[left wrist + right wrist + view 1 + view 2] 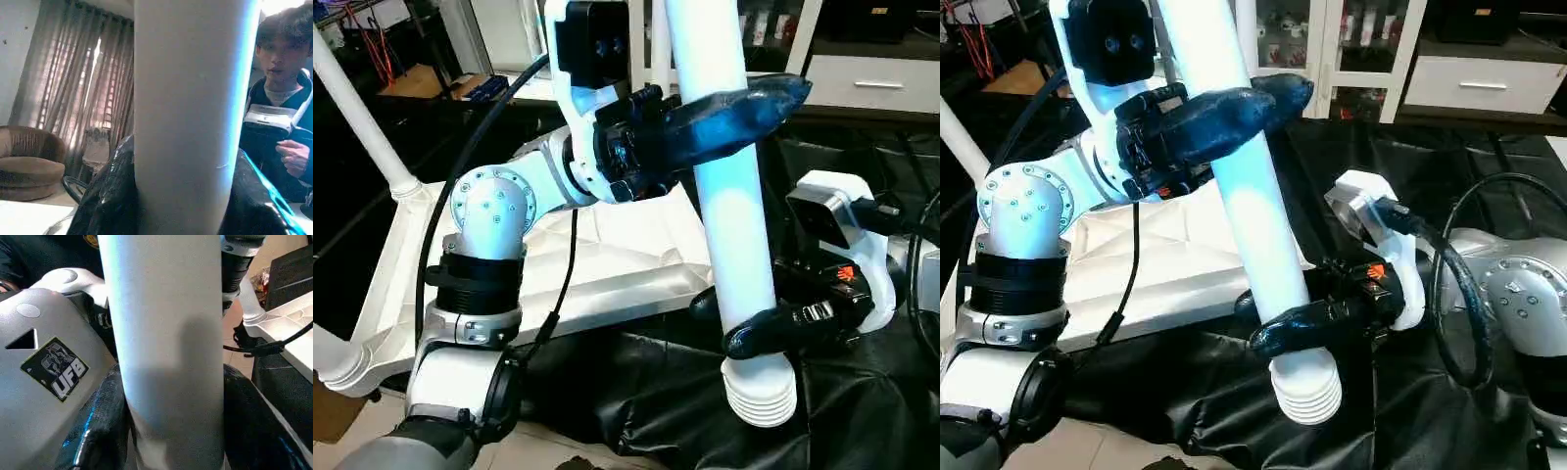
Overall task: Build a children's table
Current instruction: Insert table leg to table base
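**Q:** status on the leg?

**Me:** Both of my grippers are on one tapered white tube leg (734, 225). My left gripper (705, 122) clamps it high up, black fingers wrapped around the tube. My right gripper (1307, 328) clamps it low, just above the ribbed threaded end (1307, 387). The leg stands near upright with a slight tilt, ribbed end down and hanging free over the black cloth (646, 392), not in any socket.

**Q:** where's the top?

**Me:** The white tabletop (607, 274) lies underside up on the cloth, behind and to the left of the leg. Two legs are already standing in its left corners: one at the far corner (362, 108), one at the near corner socket (337, 367).

**Q:** plan?

**Me:** My guess: carry the ribbed end over to an open corner socket. I can't see a free socket, my left arm covers much of the top. Let go with the left gripper, keep the right grip firm so the tube doesn't slip, bring the leg's axis square to the socket, seat the end, then twist. Tilted entry likely cross-threads.

**Q:** arm pose?

**Me:** Left forearm (494, 211) reaches across in front of the top, wrist bent toward the leg. Right wrist (1381, 255) comes in low from the right, fingers roughly level around the tube.
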